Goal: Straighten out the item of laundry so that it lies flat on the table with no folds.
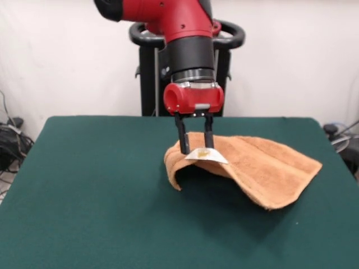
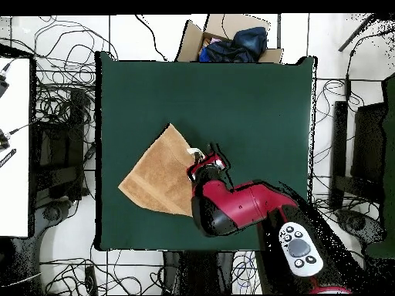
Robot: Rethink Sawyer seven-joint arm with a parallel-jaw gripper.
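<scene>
Front view: claw (image 1: 194, 150) pinching lifted towel (image 1: 263, 168)

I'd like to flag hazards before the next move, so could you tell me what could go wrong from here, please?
1. The gripper pinches the towel only at its lifted edge by the white tag; so small a hold may slip, dropping the cloth back in a heap.
2. The left side curls under in the front view; pulling or releasing now could press that fold in.
3. The rest lies on the table; the felt-like cover may drag it and bunch it.
</scene>
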